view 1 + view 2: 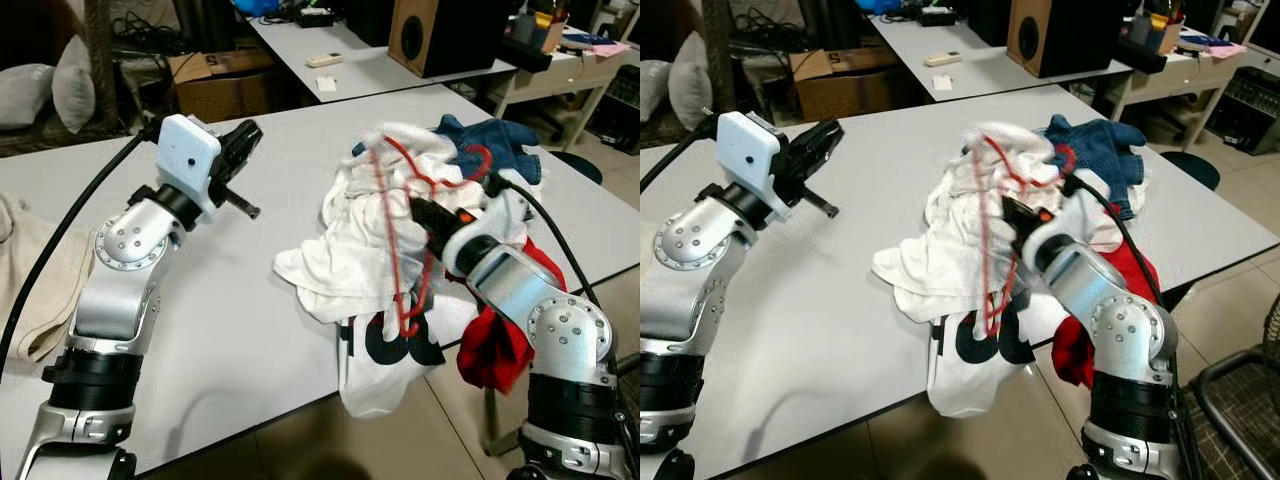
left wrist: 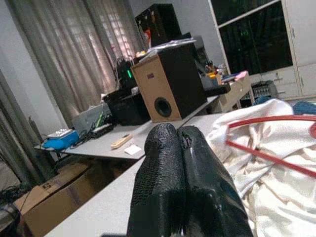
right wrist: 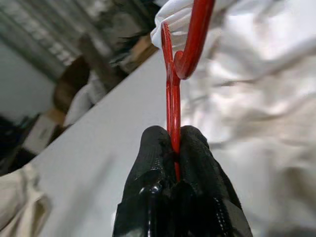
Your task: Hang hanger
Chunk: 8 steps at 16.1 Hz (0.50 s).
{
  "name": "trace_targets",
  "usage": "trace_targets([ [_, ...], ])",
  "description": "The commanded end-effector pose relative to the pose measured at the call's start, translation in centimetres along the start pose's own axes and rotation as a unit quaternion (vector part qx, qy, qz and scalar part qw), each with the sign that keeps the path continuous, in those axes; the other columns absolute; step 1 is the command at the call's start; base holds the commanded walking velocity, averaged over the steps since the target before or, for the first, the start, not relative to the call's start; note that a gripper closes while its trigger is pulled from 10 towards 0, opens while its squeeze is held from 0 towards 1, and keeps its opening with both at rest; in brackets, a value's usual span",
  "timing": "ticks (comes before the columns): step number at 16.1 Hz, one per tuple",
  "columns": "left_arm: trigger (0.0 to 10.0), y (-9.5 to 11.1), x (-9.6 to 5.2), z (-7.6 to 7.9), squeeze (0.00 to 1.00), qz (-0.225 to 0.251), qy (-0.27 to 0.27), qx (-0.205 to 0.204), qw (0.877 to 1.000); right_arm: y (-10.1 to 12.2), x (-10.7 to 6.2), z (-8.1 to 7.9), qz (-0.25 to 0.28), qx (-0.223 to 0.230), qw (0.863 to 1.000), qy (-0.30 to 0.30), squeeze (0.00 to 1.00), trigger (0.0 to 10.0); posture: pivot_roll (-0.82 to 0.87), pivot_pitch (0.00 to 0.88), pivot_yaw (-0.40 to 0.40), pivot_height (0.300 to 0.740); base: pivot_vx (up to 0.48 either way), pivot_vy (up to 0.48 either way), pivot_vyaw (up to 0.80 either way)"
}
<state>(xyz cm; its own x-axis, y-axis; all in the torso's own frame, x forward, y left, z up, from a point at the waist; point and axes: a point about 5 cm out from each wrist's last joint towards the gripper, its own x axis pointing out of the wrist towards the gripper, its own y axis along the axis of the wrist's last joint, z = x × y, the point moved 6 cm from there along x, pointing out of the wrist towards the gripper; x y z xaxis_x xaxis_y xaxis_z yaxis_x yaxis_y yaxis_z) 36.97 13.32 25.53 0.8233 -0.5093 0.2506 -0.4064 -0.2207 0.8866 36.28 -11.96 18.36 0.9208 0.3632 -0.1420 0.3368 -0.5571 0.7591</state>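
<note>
Right tool (image 3: 174,148) pinched on thin red hanger (image 1: 395,215) wire, fingers (image 3: 153,163) pressed from both sides. Hanger long axis running up and away from tool, leaning on white clothes (image 1: 350,240) heaped at near right of worktop (image 1: 250,330), lower end dangling past the edge over a printed shirt (image 1: 385,350). Hook end up top of pile near blue garment (image 1: 495,150), judged the part to lead for hanging; no rail or rod visible. Left tool (image 2: 182,168) pressed together, empty, raised over bare worktop well left of pile, pointing toward the far desk. Right arm clearly nearer. Speaker (image 1: 440,35) on far desk.
</note>
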Motion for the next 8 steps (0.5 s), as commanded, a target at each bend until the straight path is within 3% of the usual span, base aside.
trace_targets([
  [1, 0.0, -0.1, 0.1, 0.8, 0.0, -0.004, -0.015, -0.001, 1.0, 0.9, -0.3, -1.9, 0.011, -0.008, 0.999, 0.049, 0.0, 10.0, -0.04, 0.0, 0.024, 0.74, 0.0, 0.0, 0.0],
  [2, 0.0, -0.6, 0.0, 0.6, 0.0, -0.013, -0.01, 0.0, 1.0, 1.5, -0.9, -3.3, 0.025, -0.022, 0.995, 0.097, 0.0, 10.0, -0.05, 0.0, 0.029, 0.74, 0.0, 0.0, 0.0],
  [4, 0.0, -0.9, -0.1, -0.1, 0.0, -0.019, 0.005, 0.006, 1.0, 1.8, -1.5, -4.4, 0.033, -0.04, 0.989, 0.137, 0.0, 10.0, -0.05, 0.0, 0.029, 0.74, 0.0, 0.0, 0.0],
  [6, 0.0, -1.1, -0.5, -1.9, 0.0, -0.023, 0.046, 0.01, 0.999, 2.2, -3.2, -5.9, 0.044, -0.077, 0.975, 0.202, 0.0, 10.0, -0.05, 0.0, 0.029, 0.74, 0.0, 0.0, 0.0],
  [7, 2.7, -0.7, -0.8, -3.2, 0.0, -0.016, 0.069, 0.004, 0.997, 2.2, -4.8, -6.5, 0.04, -0.103, 0.963, 0.246, 0.0, 10.0, -0.05, 0.0, 0.029, 0.74, 0.0, 0.0, 0.0],
  [8, 10.0, -0.4, -0.9, -3.7, 0.0, -0.009, 0.079, -0.003, 0.997, 2.3, -5.7, -6.8, 0.038, -0.116, 0.955, 0.27, 0.0, 10.0, -0.05, 0.0, 0.029, 0.74, 0.0, 0.0, 0.0],
])
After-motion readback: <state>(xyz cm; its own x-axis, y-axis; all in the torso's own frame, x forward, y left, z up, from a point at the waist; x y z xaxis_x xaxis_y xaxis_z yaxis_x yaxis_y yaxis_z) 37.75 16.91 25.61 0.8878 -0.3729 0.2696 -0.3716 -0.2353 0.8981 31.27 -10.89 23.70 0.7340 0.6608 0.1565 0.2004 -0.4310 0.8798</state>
